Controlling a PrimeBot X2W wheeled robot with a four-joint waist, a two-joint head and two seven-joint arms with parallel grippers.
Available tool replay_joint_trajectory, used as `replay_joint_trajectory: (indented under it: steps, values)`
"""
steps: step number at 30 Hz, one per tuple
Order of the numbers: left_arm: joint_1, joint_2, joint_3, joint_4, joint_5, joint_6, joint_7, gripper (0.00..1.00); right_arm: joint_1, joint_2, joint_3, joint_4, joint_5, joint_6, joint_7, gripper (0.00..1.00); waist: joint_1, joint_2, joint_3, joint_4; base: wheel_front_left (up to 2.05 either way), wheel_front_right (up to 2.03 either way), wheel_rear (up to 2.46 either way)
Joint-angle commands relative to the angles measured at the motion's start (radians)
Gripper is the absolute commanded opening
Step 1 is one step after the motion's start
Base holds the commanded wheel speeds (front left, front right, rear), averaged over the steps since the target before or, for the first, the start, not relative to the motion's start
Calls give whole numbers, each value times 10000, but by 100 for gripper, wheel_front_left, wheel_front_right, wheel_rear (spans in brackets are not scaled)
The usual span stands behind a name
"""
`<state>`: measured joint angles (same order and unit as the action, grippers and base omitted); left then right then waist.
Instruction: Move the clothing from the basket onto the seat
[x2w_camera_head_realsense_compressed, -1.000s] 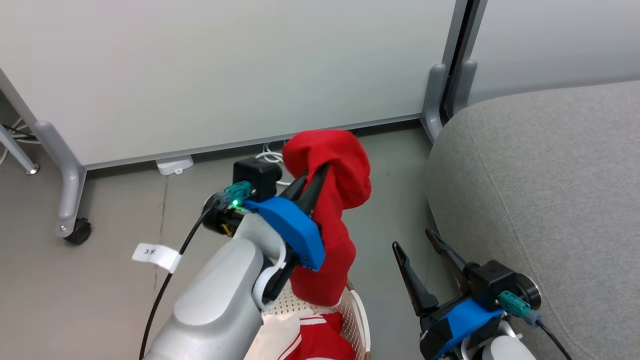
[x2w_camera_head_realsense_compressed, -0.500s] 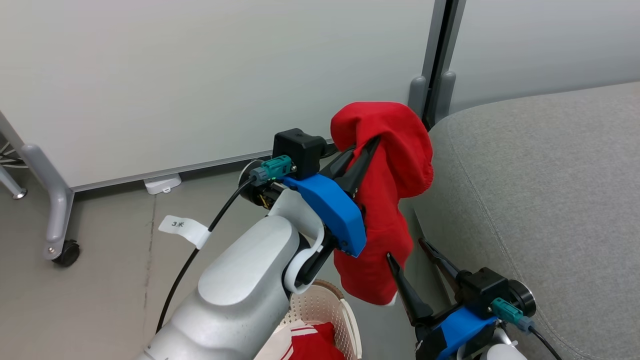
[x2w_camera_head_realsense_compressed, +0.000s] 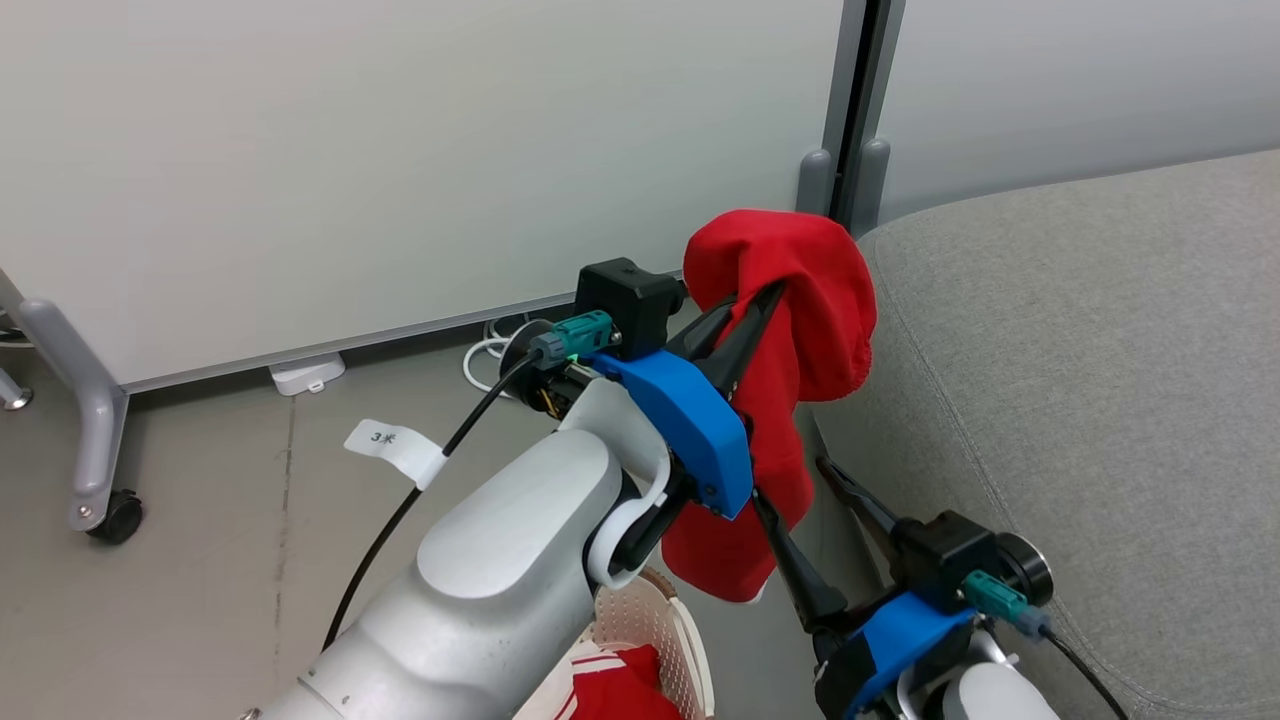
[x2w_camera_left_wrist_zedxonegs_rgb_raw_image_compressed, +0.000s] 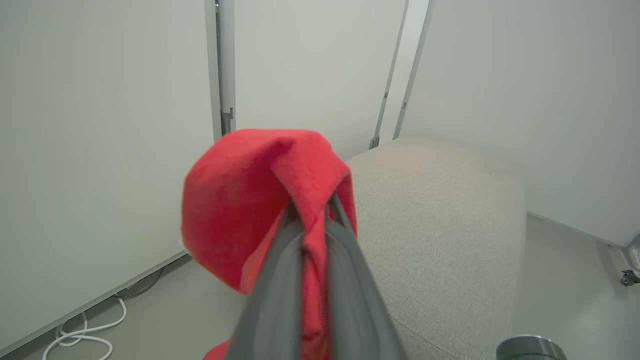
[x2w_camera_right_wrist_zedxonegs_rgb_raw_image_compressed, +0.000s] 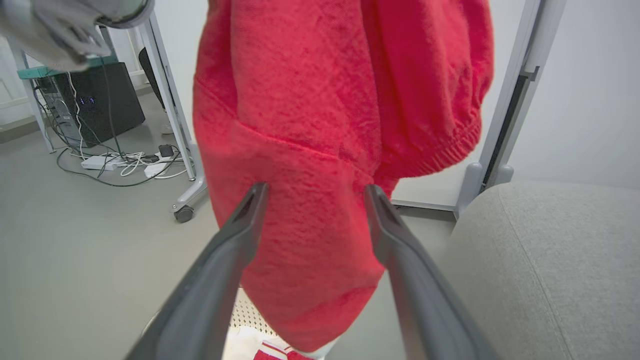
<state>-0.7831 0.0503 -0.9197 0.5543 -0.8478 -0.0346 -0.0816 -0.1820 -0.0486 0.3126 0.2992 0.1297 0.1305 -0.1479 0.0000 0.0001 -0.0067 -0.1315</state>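
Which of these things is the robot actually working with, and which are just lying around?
Part of the job:
plain red garment, pinched in the left gripper
striped garment, in the basket
grey seat
right gripper, open

Just lying about:
white cable
power strip
wheeled partition
black computer box

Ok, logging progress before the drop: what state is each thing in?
left tool: shut on plain red garment
plain red garment: hanging clear of basket
right tool: open, empty
striped garment: lying in basket
seat: no clothing on visible part
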Motion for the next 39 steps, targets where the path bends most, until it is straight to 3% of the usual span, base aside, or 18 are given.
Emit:
replay_joint_trajectory:
  steps: [1,17,29,30,31,33,39]
  values:
    - [-213,4,-98,46,-99,22,-82,0,-231,-31,71,67,83,5,65,100,0,-1,1,13,0,0,0]
    - [-563,4,-1029,60,-869,29,-216,0,-1729,-30,983,1744,1098,5,774,100,0,-1,21,209,0,0,0]
    - [-776,4,-1536,44,-1369,140,-368,0,-2698,-31,1612,3035,1641,5,456,100,0,-1,31,340,0,0,0]
    - [-788,4,-1569,69,-1393,151,-384,0,-2731,-30,1636,3122,1664,5,409,80,0,-1,29,342,0,0,0]
    - [-806,4,-1598,104,-1404,141,-396,0,-2751,-30,1660,3200,1693,5,379,48,0,-1,26,341,0,0,0]
    - [-843,2,-1649,155,-1469,150,-444,0,-2818,-30,1684,3317,1713,5,280,0,0,-1,19,336,0,0,0]
    - [-917,4,-1779,316,-1584,164,-544,0,-2907,-30,1854,3607,1795,5,184,0,0,-1,0,315,0,0,0]
